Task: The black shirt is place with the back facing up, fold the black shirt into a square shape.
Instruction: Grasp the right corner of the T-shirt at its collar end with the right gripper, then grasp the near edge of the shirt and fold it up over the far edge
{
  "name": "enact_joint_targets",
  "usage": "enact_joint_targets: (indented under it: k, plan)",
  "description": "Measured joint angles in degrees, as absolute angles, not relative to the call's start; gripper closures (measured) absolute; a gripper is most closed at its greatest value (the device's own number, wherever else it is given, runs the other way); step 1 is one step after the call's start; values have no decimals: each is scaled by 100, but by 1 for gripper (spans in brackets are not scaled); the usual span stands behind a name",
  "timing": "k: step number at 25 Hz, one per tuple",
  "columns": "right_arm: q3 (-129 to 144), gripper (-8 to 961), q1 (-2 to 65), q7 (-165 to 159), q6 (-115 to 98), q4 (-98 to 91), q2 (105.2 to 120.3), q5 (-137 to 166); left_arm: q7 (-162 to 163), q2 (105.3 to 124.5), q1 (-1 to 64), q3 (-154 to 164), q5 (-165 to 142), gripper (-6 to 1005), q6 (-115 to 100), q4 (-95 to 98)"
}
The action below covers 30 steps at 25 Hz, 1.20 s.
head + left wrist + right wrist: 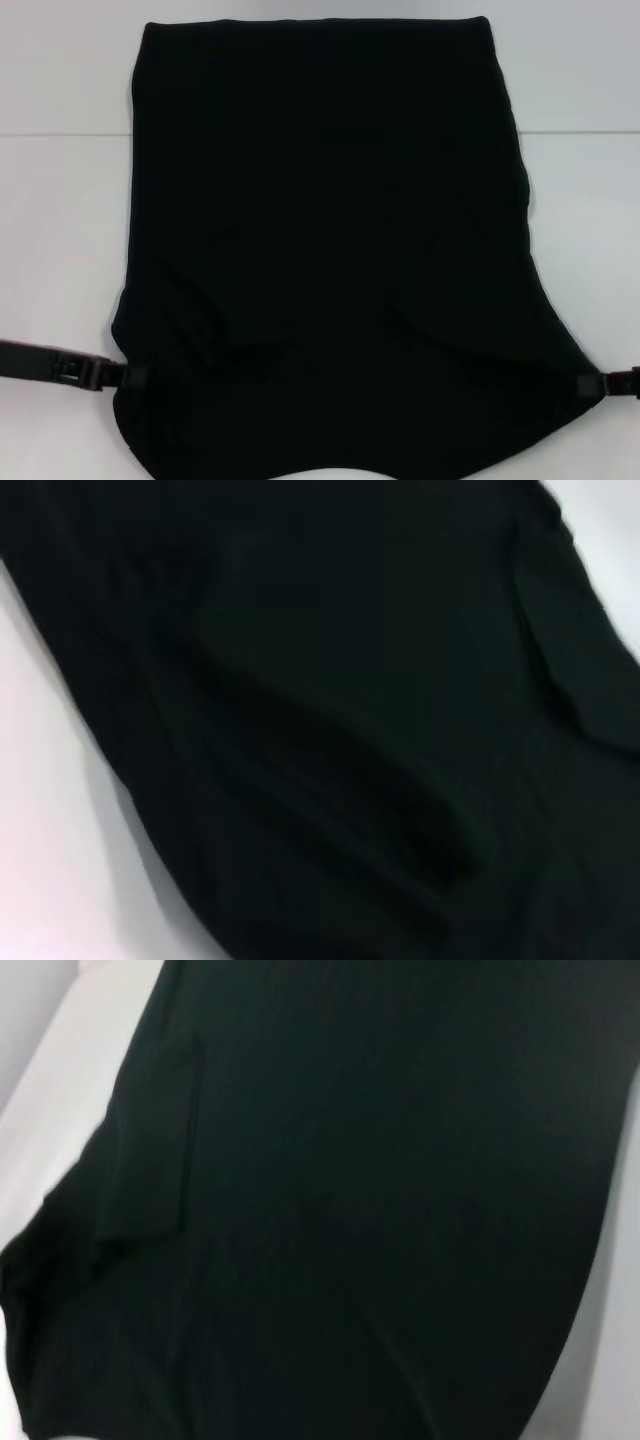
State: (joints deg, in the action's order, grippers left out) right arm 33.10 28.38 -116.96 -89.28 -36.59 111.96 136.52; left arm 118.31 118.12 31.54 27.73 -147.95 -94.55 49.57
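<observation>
I see large soft black fabric shirt (330, 250), long axis running away from me. L gripper (128, 377) and R gripper (590, 385) at its near corners, fingers' state can't tell.

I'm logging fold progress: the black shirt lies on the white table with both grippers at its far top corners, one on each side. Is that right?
Not quite. In the head view the black shirt does lie on the white table, one gripper per side, but the left gripper and right gripper are at its near lower corners, not the far top ones.
</observation>
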Motion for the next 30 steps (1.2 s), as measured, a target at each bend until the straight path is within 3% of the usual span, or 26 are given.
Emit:
enact_joint_targets:
  k: [19, 30]
  plan:
    - [1607, 890, 1700, -10366, -10072, -3713, 11003, 13676, 11349, 11784, 2624, 1979, -14618, 981, -10702, 4959]
    - [1305, 891, 1242, -10078, -10304, -3712, 11022, 13683, 11167, 11826, 2376, 1908, -14645, 981, -11027, 4969]
